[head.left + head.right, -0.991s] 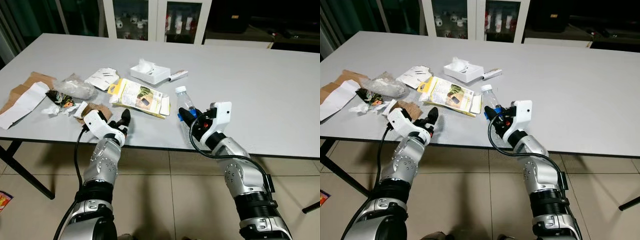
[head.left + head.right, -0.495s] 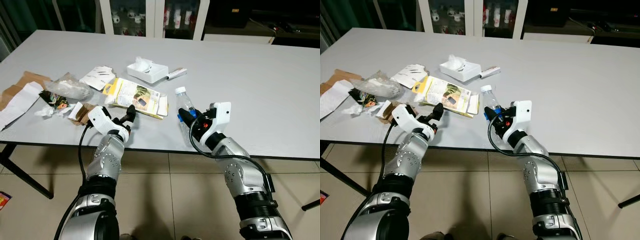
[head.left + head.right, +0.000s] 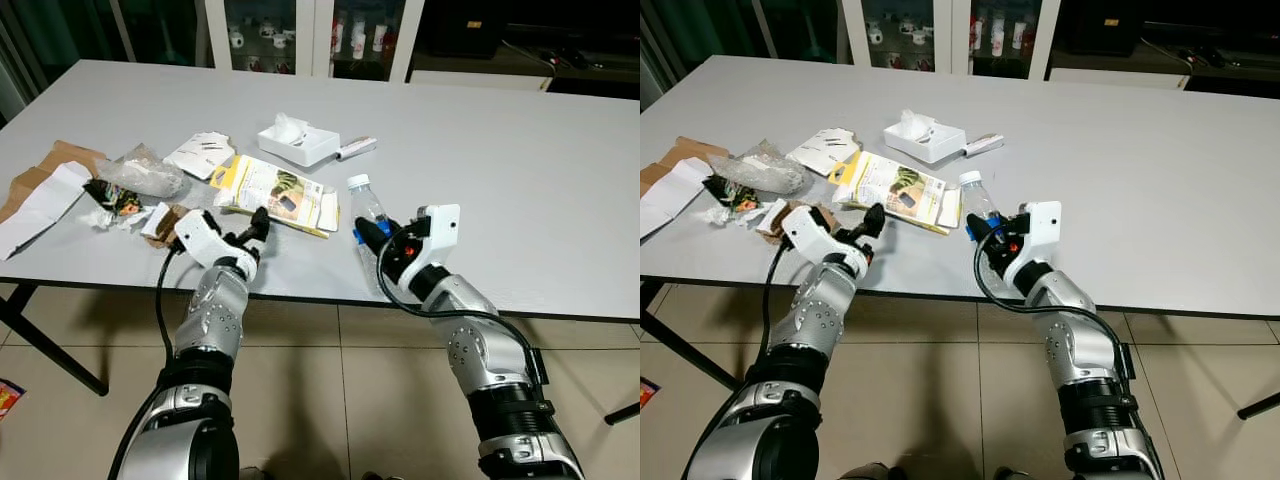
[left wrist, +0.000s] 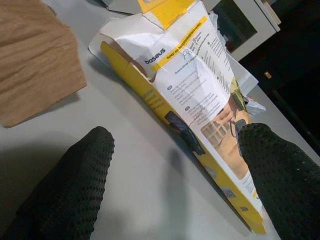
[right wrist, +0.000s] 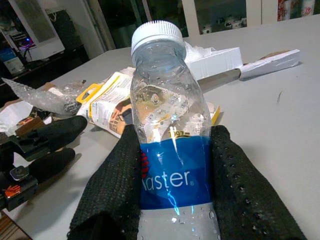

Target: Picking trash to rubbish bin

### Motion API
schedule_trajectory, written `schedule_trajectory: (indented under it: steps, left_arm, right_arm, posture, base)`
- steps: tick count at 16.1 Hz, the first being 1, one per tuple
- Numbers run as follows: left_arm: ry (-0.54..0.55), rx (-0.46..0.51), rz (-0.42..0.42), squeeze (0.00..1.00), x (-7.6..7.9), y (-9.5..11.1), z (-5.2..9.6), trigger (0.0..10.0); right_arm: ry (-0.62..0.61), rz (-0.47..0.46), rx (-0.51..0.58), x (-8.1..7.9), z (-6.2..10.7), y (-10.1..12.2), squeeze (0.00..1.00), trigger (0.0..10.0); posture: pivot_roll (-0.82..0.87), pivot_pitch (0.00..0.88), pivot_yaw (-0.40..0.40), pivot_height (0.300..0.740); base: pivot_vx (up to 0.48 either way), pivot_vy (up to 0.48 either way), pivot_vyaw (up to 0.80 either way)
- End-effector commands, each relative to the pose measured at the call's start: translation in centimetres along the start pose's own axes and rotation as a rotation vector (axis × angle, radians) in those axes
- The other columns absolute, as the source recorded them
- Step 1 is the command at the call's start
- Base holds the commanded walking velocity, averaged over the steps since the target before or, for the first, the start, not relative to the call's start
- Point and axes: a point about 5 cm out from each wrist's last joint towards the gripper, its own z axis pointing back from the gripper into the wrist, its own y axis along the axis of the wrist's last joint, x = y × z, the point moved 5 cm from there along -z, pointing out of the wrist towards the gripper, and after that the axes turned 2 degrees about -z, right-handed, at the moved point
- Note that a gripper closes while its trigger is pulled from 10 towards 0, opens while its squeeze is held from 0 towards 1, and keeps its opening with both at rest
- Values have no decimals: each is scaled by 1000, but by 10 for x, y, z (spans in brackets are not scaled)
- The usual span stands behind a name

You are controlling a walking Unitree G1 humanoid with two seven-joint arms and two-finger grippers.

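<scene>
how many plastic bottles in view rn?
1. The clear plastic bottle with a white cap and blue label stands upright, clamped in the right gripper near the table's front edge. Litter may hide others.

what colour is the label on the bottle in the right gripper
Blue with white lettering, on the clear bottle with a white cap; clearest in the right wrist view.

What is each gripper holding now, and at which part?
The right gripper holds the clear plastic bottle with white cap by its blue label band. The left gripper is open and holds nothing.
</scene>
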Motion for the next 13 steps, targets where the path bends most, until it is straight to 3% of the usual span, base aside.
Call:
schedule_trajectory:
  steps: [1,8,10,13]
  left_arm:
    - [1,1,-13,0,1,0,-1,10000]
    - [-22,8,-23,0,9,4,-2,10000]
    - [-44,33,-50,0,17,11,-3,10000]
    - [-152,119,-111,0,47,38,1,10000]
  right_arm:
    - [7,7,17,-2,0,7,0,10000]
    - [3,8,18,-1,-1,7,0,10000]
    - [1,8,19,-1,-1,7,0,10000]
    - [0,6,19,-1,0,6,0,10000]
  posture:
    - [22,41,-29,740]
    - [25,37,-27,740]
    - [23,37,-25,740]
    - [24,37,-23,740]
  base:
    - [307,0,0]
    - [341,0,0]
    - [349,0,0]
    - [237,0,0]
